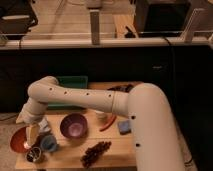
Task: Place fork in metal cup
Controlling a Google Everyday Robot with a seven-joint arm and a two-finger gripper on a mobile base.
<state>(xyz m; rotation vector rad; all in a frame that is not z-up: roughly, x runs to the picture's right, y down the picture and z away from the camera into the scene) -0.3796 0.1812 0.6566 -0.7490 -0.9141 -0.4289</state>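
Note:
The metal cup (pixel 34 154) is small, short and silvery, and stands at the table's front left corner. My gripper (pixel 32 134) hangs tilted at the end of the white arm (pixel 85 100), just above the cup and slightly behind it. I cannot make out the fork; it may be hidden by the gripper or inside the cup.
A red-orange bowl (pixel 19 141) sits left of the gripper. A light blue plastic cup (pixel 49 143) stands right of the metal cup. A purple bowl (pixel 74 125), dark grapes (pixel 96 152), a red chili (pixel 107 123), a blue sponge (pixel 125 126) and a green tray (pixel 70 84) are also on the wooden table (pixel 65 159).

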